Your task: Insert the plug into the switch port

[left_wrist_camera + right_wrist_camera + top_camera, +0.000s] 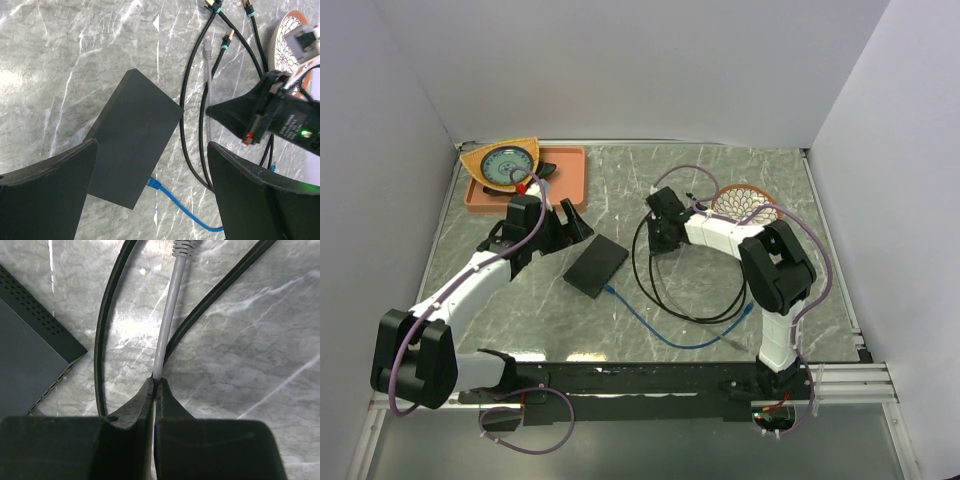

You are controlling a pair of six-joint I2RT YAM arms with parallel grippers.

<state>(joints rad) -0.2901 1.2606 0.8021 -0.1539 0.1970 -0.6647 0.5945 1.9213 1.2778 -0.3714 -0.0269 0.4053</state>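
The flat black switch box [596,266] lies mid-table, and a blue cable's plug [155,184] sits in a port on its near long edge; the other ports cannot be made out. A grey cable [167,325] runs away from my right gripper [156,382], which is shut on it a short way behind its plug boot [184,247]. The same grey cable [209,90] lies right of the switch box [132,135] in the left wrist view. My left gripper [151,144] hovers open above the box, with nothing between its fingers.
Black cables [107,315] loop on the marble beside the grey one, and a blue cable [650,325] trails toward the front. An orange tray [570,170] holding a plate stands back left. A patterned plate [745,203] lies behind my right arm.
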